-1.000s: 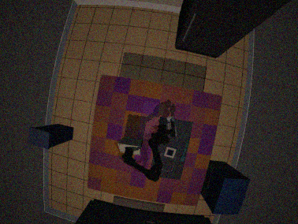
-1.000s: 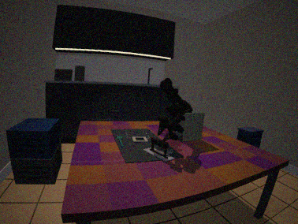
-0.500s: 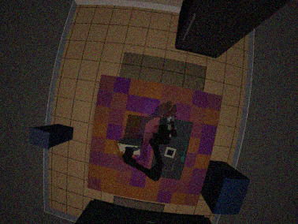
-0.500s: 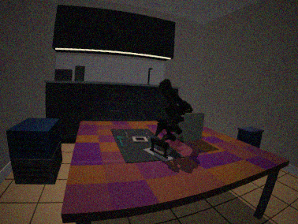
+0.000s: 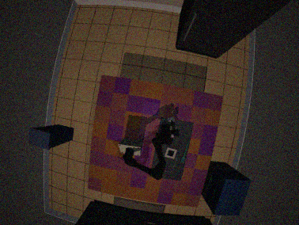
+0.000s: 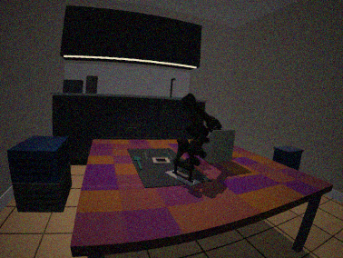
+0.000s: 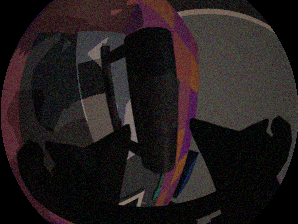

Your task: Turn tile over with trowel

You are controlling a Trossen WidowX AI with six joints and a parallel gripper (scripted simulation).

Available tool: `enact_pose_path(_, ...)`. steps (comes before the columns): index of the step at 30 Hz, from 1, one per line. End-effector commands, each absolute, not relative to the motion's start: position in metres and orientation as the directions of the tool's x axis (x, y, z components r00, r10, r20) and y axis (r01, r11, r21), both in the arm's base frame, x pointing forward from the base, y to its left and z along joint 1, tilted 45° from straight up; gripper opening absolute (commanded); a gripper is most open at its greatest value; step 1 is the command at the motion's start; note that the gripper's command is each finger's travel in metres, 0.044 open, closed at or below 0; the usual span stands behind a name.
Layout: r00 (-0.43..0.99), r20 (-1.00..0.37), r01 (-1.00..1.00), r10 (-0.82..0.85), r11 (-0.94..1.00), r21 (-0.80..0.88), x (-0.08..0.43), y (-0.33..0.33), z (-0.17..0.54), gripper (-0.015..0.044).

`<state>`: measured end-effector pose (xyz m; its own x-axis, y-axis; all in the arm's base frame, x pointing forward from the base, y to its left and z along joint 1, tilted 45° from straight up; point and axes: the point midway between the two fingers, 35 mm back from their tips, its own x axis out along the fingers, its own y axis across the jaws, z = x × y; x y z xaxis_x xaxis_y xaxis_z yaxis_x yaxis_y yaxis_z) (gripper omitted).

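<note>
- The gripper (image 5: 169, 132) (image 6: 191, 155) (image 7: 160, 125) stands partly open, with nothing clamped.
- In the wrist view, the trowel's (image 6: 183, 177) (image 7: 152, 100) dark handle appears in the gap between the fingers.
- The trowel's blade is flat at the mat's (image 5: 175, 170) (image 6: 154, 177) near edge in the exterior view.
- The tile (image 5: 171, 153) (image 6: 161, 160) (image 7: 134, 198), a pale square around a dark centre, lies on the mat, apart from the fingers.
</note>
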<state>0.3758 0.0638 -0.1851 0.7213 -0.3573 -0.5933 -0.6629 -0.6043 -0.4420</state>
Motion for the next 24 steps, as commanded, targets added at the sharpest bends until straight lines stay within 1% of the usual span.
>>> enact_pose_path(1, 0.717, -0.599, -0.665, -0.358, -0.609, -0.432, 0.3789, 0.0595, -0.1934, 0.03)
enact_pose_path(11, 0.717, -0.597, -0.665, -0.359, -0.61, -0.432, 0.3885, 0.0533, -0.2015, 0.03)
enact_pose_path(15, 0.717, -0.597, -0.665, -0.359, -0.61, -0.432, 0.3885, 0.0533, -0.2015, 0.0195)
enact_pose_path(24, 0.717, -0.597, -0.665, -0.359, -0.61, -0.432, 0.3885, 0.0533, -0.2015, 0.0135)
